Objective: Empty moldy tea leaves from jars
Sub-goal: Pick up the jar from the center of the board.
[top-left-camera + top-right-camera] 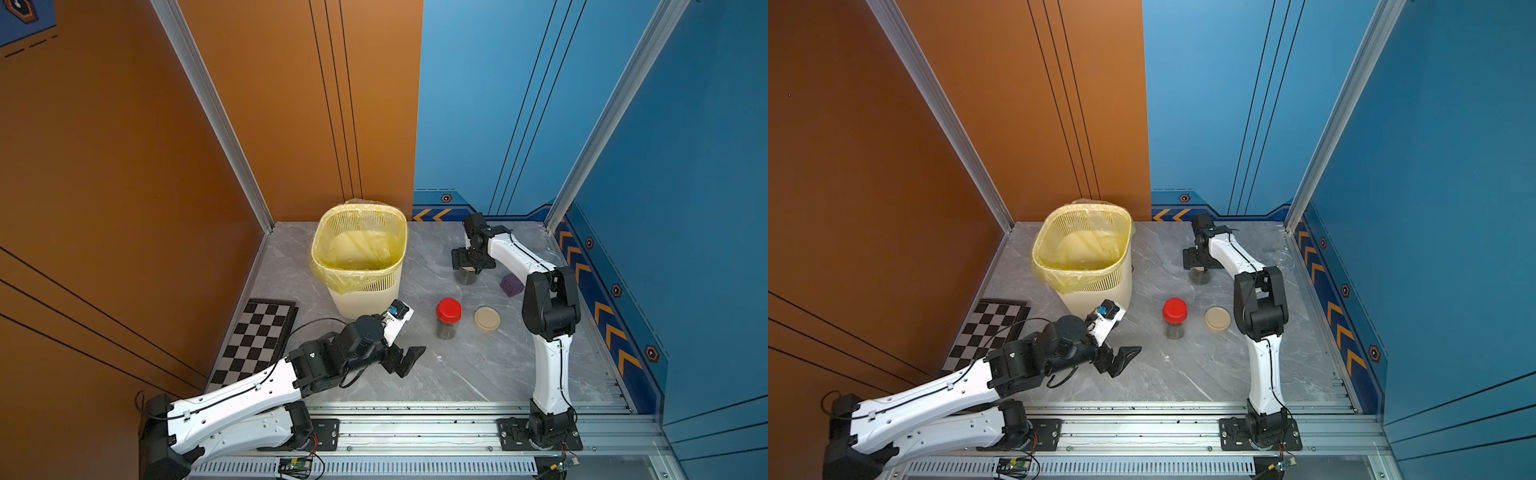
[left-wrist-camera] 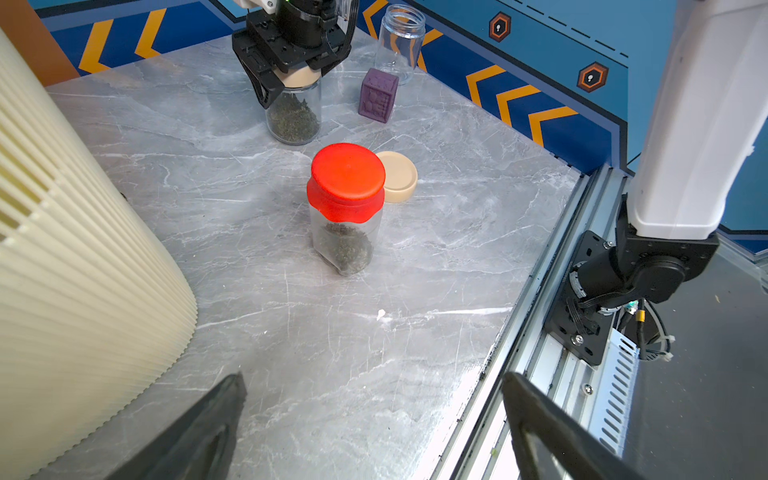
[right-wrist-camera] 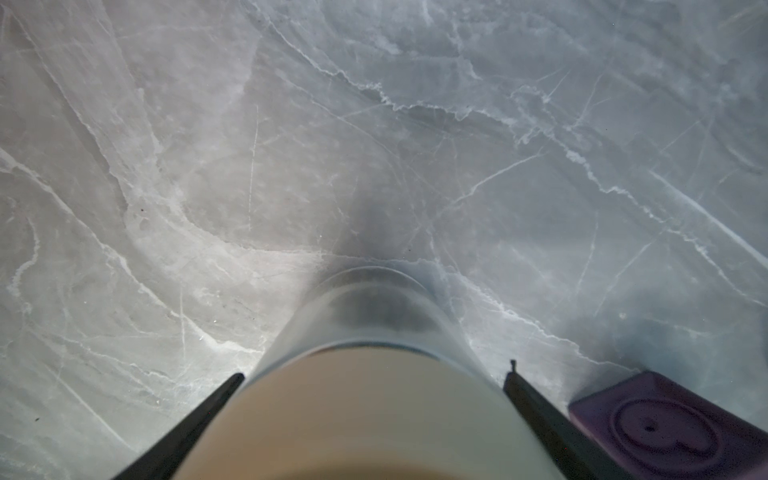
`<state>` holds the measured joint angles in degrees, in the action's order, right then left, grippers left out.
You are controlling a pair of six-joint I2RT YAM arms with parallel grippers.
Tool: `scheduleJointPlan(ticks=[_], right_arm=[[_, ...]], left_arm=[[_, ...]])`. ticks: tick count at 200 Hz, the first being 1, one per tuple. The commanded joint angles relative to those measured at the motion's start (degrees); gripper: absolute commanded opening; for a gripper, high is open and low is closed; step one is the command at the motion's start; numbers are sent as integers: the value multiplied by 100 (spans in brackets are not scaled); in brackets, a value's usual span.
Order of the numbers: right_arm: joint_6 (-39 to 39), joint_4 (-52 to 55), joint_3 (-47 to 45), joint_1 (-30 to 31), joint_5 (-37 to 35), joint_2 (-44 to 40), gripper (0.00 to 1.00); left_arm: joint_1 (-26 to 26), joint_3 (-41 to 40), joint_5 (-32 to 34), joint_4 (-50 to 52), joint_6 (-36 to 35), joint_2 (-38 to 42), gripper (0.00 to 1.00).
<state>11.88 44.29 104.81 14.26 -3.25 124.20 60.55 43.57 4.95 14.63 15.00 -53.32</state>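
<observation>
tea leaves [image 2: 293,118] sit in the beige-lidded jar [image 1: 465,277], right of centre in a top view, and in the red-lidded jar [image 1: 448,322] just below it. right gripper [image 1: 467,268] straddles the first jar's lid [image 3: 374,415]; whether it grips, i cannot tell. left gripper [image 1: 405,359] spread wide, lower centre.

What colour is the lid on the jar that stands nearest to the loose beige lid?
Red: the lid shows best in the left wrist view.
</observation>
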Motion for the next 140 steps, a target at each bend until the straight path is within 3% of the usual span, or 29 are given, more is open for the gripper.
scheduleJointPlan(ticks=[1,37,87,140], right_arm=[[-30,15,94,-30,-5,60,90],[-57,18,84,-32,-1,8,81],[-89,44,92,-18,16,-131,52],[-195,173,187,-28,-1,-333,49]], left_arm=[[53,123,48,-109,2,-23,98],[36,105,61,-135,20,-14,98],[-63,113,85,-162,73,-64,98],[-247,182,-16,-158,42,30,98]])
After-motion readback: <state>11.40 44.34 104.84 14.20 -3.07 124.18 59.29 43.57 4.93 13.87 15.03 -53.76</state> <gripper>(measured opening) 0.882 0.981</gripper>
